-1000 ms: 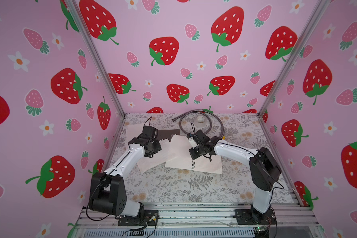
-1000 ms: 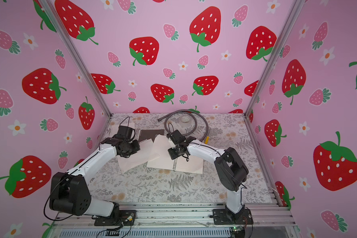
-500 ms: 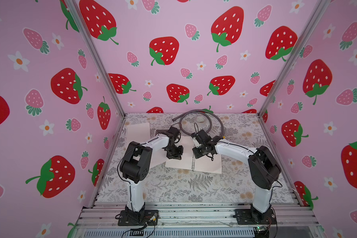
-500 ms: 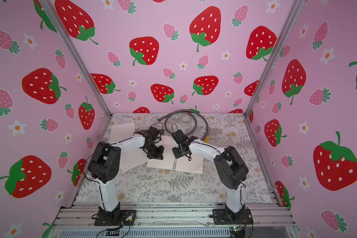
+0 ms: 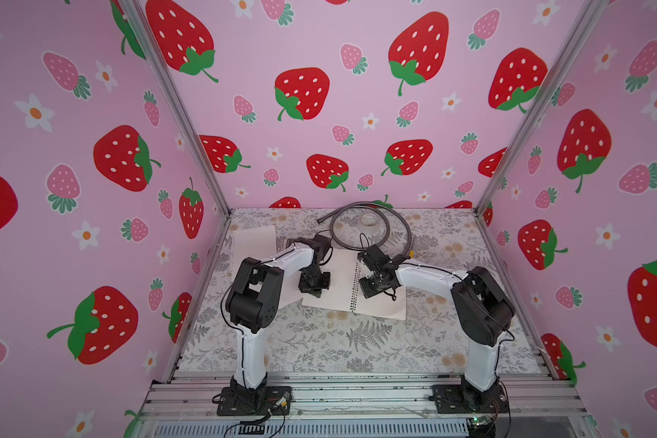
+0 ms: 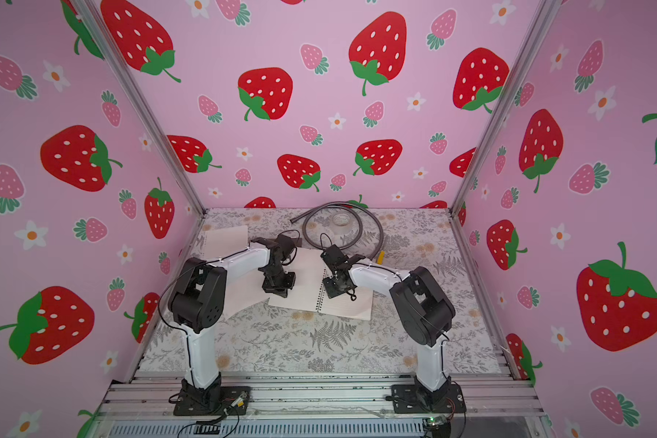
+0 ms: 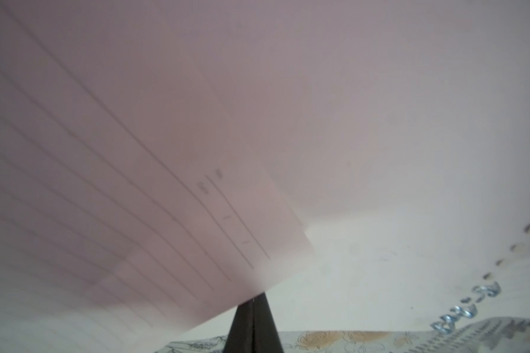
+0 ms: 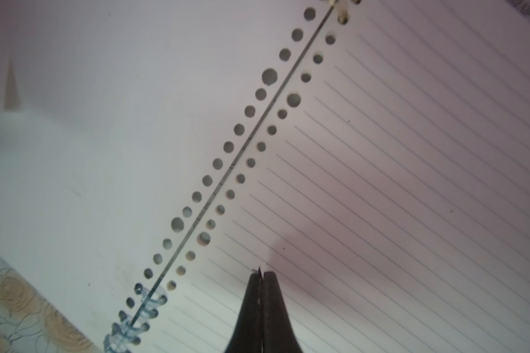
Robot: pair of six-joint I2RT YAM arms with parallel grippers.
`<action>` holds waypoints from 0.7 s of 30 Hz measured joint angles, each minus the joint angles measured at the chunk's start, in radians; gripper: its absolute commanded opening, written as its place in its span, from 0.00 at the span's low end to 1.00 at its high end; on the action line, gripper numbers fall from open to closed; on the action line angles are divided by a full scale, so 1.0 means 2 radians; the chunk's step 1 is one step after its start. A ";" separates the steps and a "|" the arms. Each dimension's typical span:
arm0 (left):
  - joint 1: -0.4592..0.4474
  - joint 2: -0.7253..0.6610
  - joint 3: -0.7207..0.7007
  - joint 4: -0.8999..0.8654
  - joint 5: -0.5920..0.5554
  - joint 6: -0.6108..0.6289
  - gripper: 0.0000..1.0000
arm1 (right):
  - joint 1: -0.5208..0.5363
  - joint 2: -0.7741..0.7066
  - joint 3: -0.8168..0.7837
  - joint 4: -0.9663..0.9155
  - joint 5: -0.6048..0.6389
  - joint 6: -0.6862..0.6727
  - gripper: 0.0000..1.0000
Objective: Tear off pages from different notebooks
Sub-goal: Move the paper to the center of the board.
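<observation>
you're partway, i judge: one torn page [image 5: 253, 242] lies loose at the table's [image 5: 319, 341] far left, while on the open notebook [image 5: 338, 284] mid-table your right claw [image 8: 260, 273] presses shut and empty by the spiral [image 8: 141, 308] and your left claw [image 7: 253, 302], shut, meets a lifted page [image 7: 135, 183], grip unclear.

Open spiral notebook [image 5: 340, 288] lies flat mid-table; a loose page [image 5: 253, 244] lies far left.

Three pink walls [image 5: 319, 38] stand round me, printed with red and pink strawberries and small white flowers, joined at the corners by bare metal posts [image 5: 183, 113]. Below me lies a pale cloth [image 5: 319, 341] with grey ferns and tan roses; metal rails [image 5: 357, 394] run along its near edge. Light is soft, even.
</observation>
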 measured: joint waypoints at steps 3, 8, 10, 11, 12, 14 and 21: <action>0.011 0.018 0.031 0.000 -0.041 0.002 0.00 | 0.000 0.000 -0.005 0.003 -0.002 0.002 0.00; 0.055 0.048 0.077 -0.001 -0.087 0.002 0.00 | 0.000 0.000 -0.012 0.003 -0.004 0.002 0.00; 0.071 0.053 0.085 0.001 -0.101 0.002 0.00 | 0.000 0.000 -0.013 0.003 -0.005 0.002 0.00; 0.078 0.055 0.087 0.001 -0.107 0.002 0.00 | 0.000 0.000 -0.014 0.003 -0.006 0.002 0.00; 0.088 0.056 0.089 0.001 -0.114 0.002 0.00 | 0.000 0.000 -0.014 0.003 -0.007 0.002 0.00; 0.104 0.057 0.093 0.001 -0.124 0.002 0.00 | 0.000 0.000 -0.014 0.003 -0.007 0.002 0.00; 0.142 0.053 0.098 0.000 -0.134 0.004 0.00 | 0.000 0.000 -0.014 0.003 -0.008 0.001 0.00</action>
